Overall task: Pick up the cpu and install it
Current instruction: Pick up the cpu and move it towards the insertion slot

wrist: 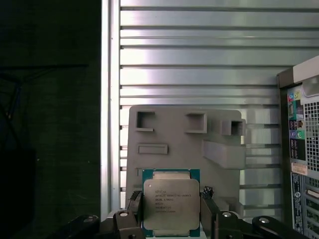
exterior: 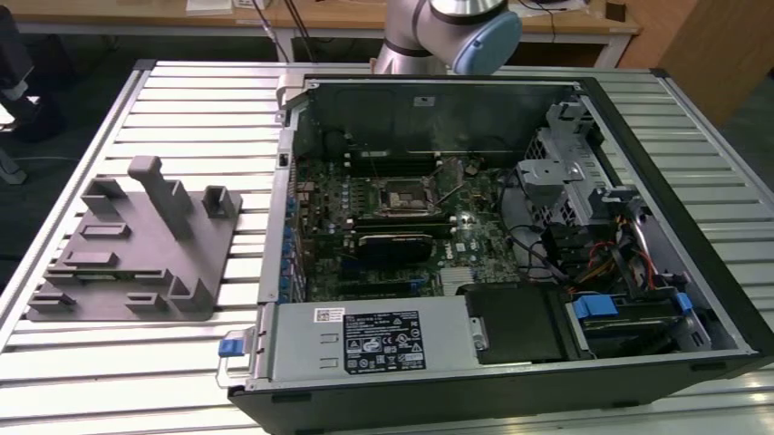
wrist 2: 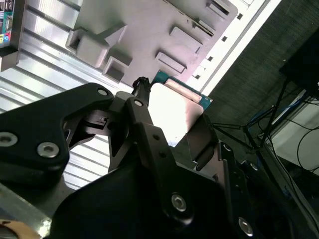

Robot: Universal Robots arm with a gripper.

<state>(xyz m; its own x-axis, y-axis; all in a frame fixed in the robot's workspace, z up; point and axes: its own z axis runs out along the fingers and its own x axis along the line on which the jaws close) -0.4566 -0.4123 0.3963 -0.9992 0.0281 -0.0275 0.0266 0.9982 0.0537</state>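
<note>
Silver metal slats make up the bench (exterior: 158,100), and a wooden desk is seen behind it at the back of the room. An open computer case (exterior: 484,399) is laid flat on the bench, at the exterior view's right. A green motherboard (exterior: 484,237) is seen inside it, and a square black-framed socket (exterior: 397,194) is set near the middle of that board. A grey tray (exterior: 133,245) with upright posts is placed on the bench beside the case, at the exterior view's left. Part of the arm (exterior: 454,27) is seen past the far side of the case.

The cpu (wrist: 172,206) is held in the hand (wrist: 172,215), as is seen in both wrist views. It is pinched by its two side edges between the black fingers (wrist: 209,211). Its shiny grey top plate is turned toward the camera in the first wrist view, with a thin blue-green rim seen around it. The cpu is held up in the air, clear of the grey tray, which is seen behind it. A corner of the computer case is seen off to one side. In the second wrist view the plate looks bright white with light.
</note>
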